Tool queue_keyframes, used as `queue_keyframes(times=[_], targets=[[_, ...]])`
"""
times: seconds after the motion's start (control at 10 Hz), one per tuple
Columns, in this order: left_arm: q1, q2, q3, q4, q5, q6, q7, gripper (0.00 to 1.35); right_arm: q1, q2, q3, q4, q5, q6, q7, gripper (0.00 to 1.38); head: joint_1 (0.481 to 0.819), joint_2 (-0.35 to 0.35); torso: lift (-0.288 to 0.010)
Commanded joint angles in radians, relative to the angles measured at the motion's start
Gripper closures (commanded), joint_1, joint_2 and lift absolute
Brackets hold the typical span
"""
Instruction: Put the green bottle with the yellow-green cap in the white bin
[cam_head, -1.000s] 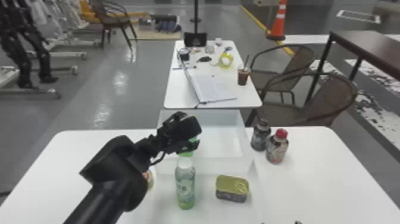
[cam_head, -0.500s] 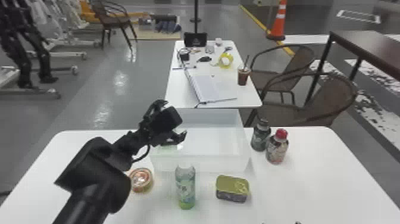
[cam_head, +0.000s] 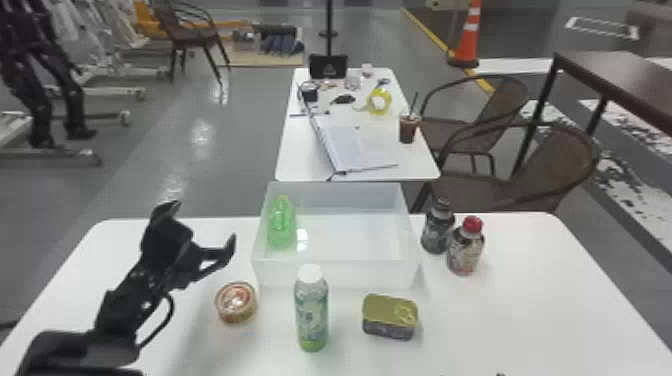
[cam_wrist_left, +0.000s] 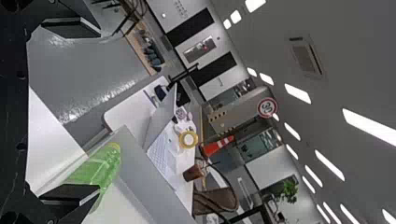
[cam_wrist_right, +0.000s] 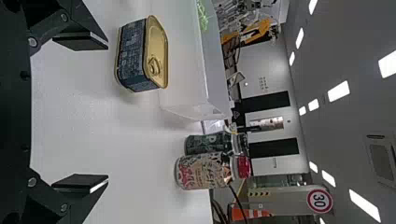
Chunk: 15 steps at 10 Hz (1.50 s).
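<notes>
Head view: The green bottle lies on its side in the white bin, along the left wall, its yellow-green cap pointing to the far end. The left claw hangs to the left of the bin, apart from it, fingers spread wide and nothing between them. Its own wrist view shows the left claw empty too, with the green bottle in the bin beyond one finger.

The tips of the right claw edge into the head view at the bottom, right of centre. In the right wrist view, the right claw stands wide open, holding nothing, over the white tabletop.

In front of the bin, a white-capped bottle stands upright between a round can on its left and a rectangular can, gold lid up, on its right. Just right of the bin, a dark-capped bottle and a red-capped bottle stand side by side.

Behind, a second table bears a laptop, yellow tape and an iced drink.
</notes>
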Motion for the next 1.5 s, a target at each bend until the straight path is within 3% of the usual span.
queue_keyframes(times=[0.0, 0.4, 0.6, 0.8, 1.4], targets=[[0.122, -0.016, 0.091, -0.043, 0.092, -0.082, 0.023, 0.13, 0.001, 0.0, 0.0, 0.0, 0.0, 0.0, 0.0, 0.27, 0.549, 0.0, -0.1], [0.365, -0.016, 0.126, -0.066, 0.385, -0.205, 0.095, 0.13, 0.006, -0.001, 0.0, -0.003, 0.001, 0.0, 0.0, 0.27, 0.549, 0.0, -0.1], [0.471, -0.016, 0.063, -0.063, 0.498, -0.24, 0.207, 0.13, 0.01, -0.001, 0.0, -0.006, 0.001, 0.0, 0.0, 0.27, 0.549, 0.0, -0.1], [0.522, -0.016, 0.04, -0.055, 0.543, -0.265, 0.263, 0.13, 0.015, -0.001, -0.002, -0.009, 0.001, 0.0, 0.0, 0.27, 0.549, 0.0, -0.1], [0.52, -0.016, 0.019, -0.047, 0.562, -0.254, 0.269, 0.13, 0.017, -0.001, -0.002, -0.009, 0.0, 0.0, 0.0, 0.27, 0.549, 0.0, -0.1]])
